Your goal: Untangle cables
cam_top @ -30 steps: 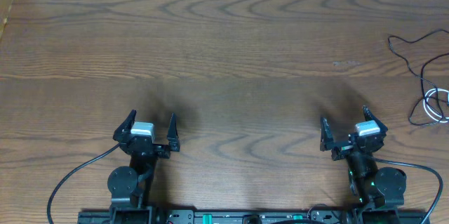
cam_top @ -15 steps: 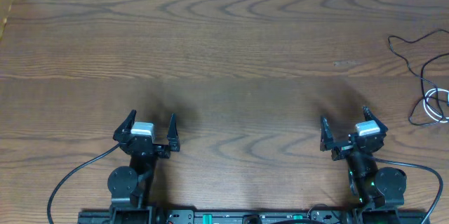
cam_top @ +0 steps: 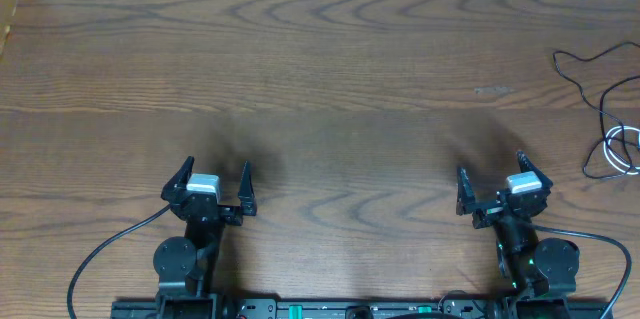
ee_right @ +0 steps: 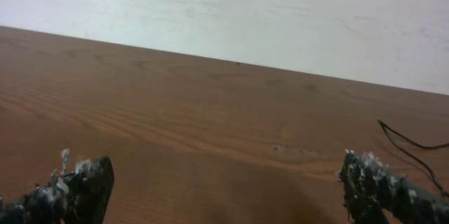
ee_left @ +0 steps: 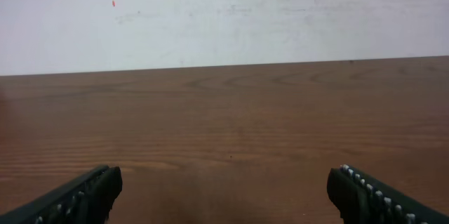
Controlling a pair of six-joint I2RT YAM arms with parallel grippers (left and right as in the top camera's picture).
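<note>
A dark brown wooden table (cam_top: 330, 49) with strong grain fills the overhead view, and a pale wall (ee_left: 224, 13) stands along its far edge. The cables lie at the table's far right edge, well apart from both arms. The black cable (cam_top: 558, 58) makes a narrow bend whose tip points left toward the middle of the table. From that bend one strand runs right and leaves the picture, and the other slants toward the near side and to the right. Just on the near side of it, the white cable (cam_top: 612, 137) is coiled in a few overlapping loops. The picture's edge cuts these loops, so their long axis cannot be told. No plug ends can be made out. In the right wrist view a thin stretch of the black cable (ee_right: 396, 134) runs along the wood at the right, slanting away to the right edge. The left gripper (cam_top: 215, 174) sits near the front edge on the left side, its jaws spread wide over bare wood with nothing between them. The right gripper (cam_top: 492, 171) sits near the front edge on the right side, likewise spread wide and empty. It is the closer of the two to the cables but not touching them.
</note>
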